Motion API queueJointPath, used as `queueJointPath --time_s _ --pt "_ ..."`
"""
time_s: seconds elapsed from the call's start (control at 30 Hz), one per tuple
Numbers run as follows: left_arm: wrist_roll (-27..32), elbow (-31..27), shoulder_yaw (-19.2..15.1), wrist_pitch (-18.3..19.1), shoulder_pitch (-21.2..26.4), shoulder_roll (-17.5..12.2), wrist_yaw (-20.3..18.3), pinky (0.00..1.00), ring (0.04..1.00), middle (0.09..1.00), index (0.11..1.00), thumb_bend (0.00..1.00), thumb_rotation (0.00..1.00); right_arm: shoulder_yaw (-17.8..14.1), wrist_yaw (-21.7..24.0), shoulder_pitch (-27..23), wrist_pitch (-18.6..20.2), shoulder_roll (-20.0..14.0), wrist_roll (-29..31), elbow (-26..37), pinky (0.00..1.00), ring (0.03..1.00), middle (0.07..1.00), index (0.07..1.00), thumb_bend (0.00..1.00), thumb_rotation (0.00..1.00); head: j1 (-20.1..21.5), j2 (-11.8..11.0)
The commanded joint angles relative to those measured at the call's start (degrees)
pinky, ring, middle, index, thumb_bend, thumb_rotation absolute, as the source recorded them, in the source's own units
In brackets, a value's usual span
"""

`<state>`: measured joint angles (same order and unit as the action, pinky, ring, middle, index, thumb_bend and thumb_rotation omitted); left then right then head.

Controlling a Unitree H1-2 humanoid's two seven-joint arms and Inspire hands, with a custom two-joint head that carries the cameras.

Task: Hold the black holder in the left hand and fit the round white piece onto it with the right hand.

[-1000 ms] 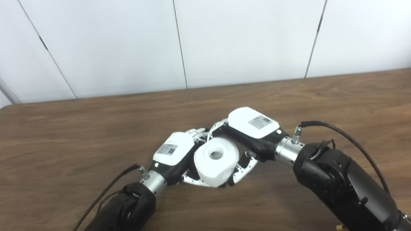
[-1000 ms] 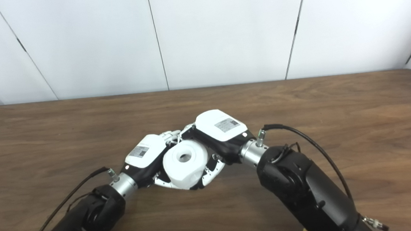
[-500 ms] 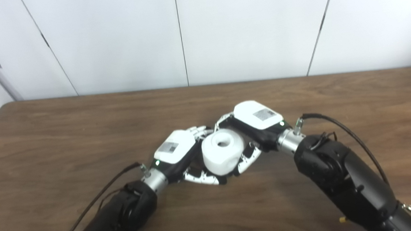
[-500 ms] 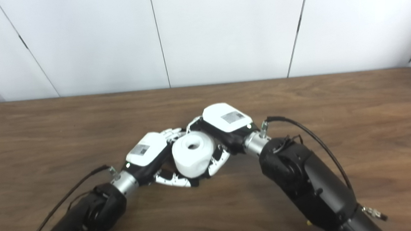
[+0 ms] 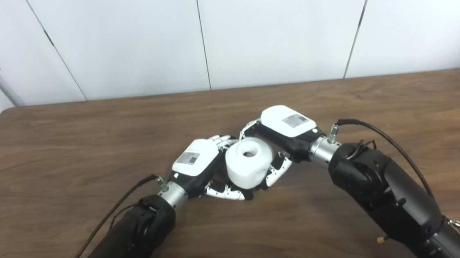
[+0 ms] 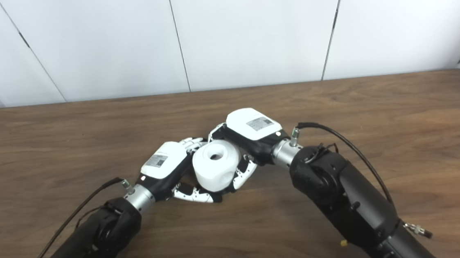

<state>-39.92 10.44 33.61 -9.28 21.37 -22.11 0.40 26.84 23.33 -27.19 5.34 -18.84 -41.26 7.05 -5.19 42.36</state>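
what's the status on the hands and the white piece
Left robot hand and right robot hand both closed around the round white piece, just above the table. Black holder hidden, seating unconfirmed. Nothing in the way.

A dark brown wooden table [image 5: 50,135] with a visible grain and rounded far corners fills the lower part of the room. Behind it stands a plain white panelled wall [image 5: 279,26], divided by thin dark seams [image 5: 202,37]. The light is even and soft, with faint sheen on the tabletop.
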Motion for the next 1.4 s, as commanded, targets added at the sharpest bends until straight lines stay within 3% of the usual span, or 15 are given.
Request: queueJointPath --time_s 0.0,0.07,0.17,0.9,1.37 --pt "-3.35 2.11 3.19 0.79 -2.95 -0.11 -6.3 0.92 0.91 0.859 0.483 0.53 0.06 -0.1 3.06 0.82 1.79 -1.66 -0.96 -1.15 0.63 0.718 0.723 0.724 0.77 0.21 -0.04 -0.1" --pt "-3.32 2.46 3.15 0.41 -2.94 -0.08 -5.78 0.92 0.907 0.857 0.483 0.53 0.06 -0.39 3.68 1.04 2.45 -1.51 -0.34 -0.33 0.61 0.739 0.776 0.91 0.87 0.27 0.01 -0.08" --pt "-3.76 2.74 3.3 0.25 -2.82 -0.03 -5.46 0.91 0.906 0.854 0.483 0.53 0.06 -0.79 4.03 1.35 3.15 -1.28 -0.05 0.55 0.6 0.754 0.824 0.991 0.92 0.3 -0.01 -0.13" --pt "-4.19 2.56 3.18 0.14 -2.9 -0.19 -5.6 0.9 0.903 0.852 0.483 0.53 0.06 -2.75 0.48 2.29 2.71 0.11 0.47 0.16 0.57 0.72 0.831 1.0 0.93 0.24 -0.14 0.28" --pt "-4.07 2.66 3.27 0.15 -2.5 -0.14 -6.07 0.92 0.911 0.859 0.483 0.53 0.06 -4.19 -1.72 2.11 0.3 0.17 2.17 -1.06 0.6 0.797 0.949 1.0 0.95 0.27 -0.08 0.36"
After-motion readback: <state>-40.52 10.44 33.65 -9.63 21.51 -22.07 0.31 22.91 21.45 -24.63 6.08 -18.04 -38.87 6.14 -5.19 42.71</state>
